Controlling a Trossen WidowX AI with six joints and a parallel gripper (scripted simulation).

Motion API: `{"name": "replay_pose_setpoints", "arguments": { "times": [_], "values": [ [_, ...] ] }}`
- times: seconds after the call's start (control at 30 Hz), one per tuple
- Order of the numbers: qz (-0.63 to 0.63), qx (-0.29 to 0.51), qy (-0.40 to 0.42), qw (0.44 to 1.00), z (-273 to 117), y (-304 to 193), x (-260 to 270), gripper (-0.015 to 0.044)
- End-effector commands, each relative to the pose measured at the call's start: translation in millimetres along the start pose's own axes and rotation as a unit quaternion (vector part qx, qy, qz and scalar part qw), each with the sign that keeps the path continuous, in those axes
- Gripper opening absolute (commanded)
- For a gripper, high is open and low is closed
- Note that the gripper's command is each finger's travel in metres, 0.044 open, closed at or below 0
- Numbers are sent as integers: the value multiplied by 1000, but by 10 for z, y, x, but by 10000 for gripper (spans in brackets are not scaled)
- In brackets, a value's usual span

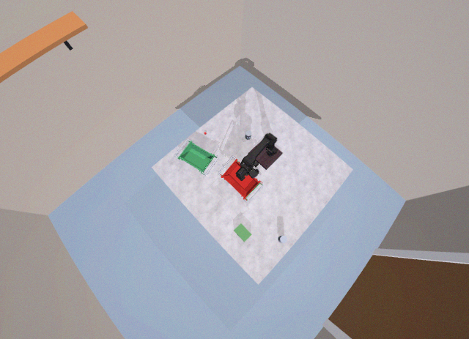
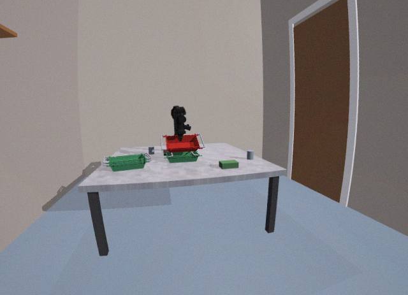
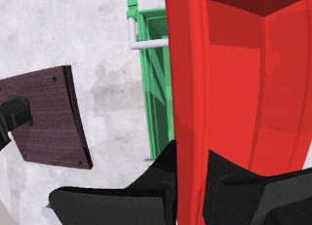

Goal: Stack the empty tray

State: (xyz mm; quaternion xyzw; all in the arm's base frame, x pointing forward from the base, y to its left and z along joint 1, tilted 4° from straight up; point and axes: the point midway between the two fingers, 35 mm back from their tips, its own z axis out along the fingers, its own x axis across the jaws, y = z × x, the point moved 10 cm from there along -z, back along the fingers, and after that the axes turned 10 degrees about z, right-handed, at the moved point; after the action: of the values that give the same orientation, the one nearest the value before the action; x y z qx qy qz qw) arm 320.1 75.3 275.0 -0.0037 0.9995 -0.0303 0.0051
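Observation:
My gripper (image 2: 180, 139) (image 3: 181, 145) is shut on the near long wall of the empty red tray (image 1: 248, 187) (image 2: 182, 144) (image 3: 231, 89). The red tray looks about level, its wire bars out at its ends. It is directly over a green tray (image 2: 182, 158) (image 3: 156, 108) on the table, low over its rim; whether they touch I cannot tell. A bar (image 3: 151, 44) of this lower tray lies in across its top near one end. Both its bars look swung in in the exterior view, partly hidden by the red tray. Its load is hidden.
Another green tray (image 1: 196, 157) (image 2: 127, 162), bars outward, stands to the left. A green block (image 1: 242, 232) (image 2: 228, 164) lies at the front. One grey cup (image 1: 248, 135) (image 2: 151, 150) stands behind, another (image 1: 282, 239) (image 2: 250, 154) at the right. The arm's dark base board (image 1: 273, 158) (image 3: 44, 128) is behind the trays.

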Motion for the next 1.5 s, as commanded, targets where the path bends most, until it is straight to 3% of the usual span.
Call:
{"name": "replay_pose_setpoints", "arguments": {
  "times": [0.0,1.47],
  "values": [
    [-1,-2,-13,1000,1,-6,9,0],
    [-1,-1,-13,1000,376,-30,186,0]
  ]
}}
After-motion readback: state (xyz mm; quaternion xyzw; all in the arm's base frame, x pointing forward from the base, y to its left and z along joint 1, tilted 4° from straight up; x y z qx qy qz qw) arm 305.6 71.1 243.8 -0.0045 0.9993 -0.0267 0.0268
